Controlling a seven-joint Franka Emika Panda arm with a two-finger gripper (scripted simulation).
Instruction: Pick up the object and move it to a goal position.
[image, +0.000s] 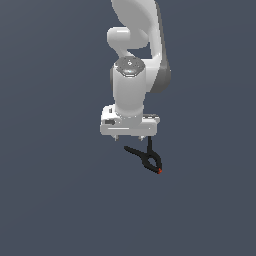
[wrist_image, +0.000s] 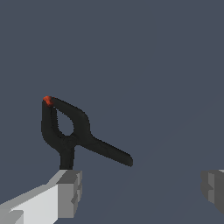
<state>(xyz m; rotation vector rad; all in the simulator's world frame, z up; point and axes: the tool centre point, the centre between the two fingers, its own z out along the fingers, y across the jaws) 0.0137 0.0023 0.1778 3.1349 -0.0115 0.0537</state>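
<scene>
A: In the exterior view, what do we make of it? The arm (image: 134, 50) points straight down and the gripper (image: 130, 137) hangs beside the clamp (image: 146, 158).

B: We'd say that is a top-down approach: the hand stands off to the side of the clamp, so the fingers can't yet come down on either side of it. The clamp sits just beside the hand, a little toward the exterior view's right, with its red-orange tip (image: 160, 171) pointing away from the hand and its two handles splayed toward it. One handle runs up to the underside of the hand. Whether it lies on the desk or hangs off it, we cannot tell from here.

A: And the wrist view?

B: There we see the fingers set wide apart: one finger (wrist_image: 65, 192) close to the clamp (wrist_image: 70, 129), the other finger (wrist_image: 214, 186) well away at the picture's edge. One handle ends right at the near finger, perhaps touching it; the other handle juts into the gap between the fingers.

A: So nothing is clasped yet?

B: We judge not. The clamp sits off-centre, beside one finger, so the hand likely needs shifting before closing.
</scene>
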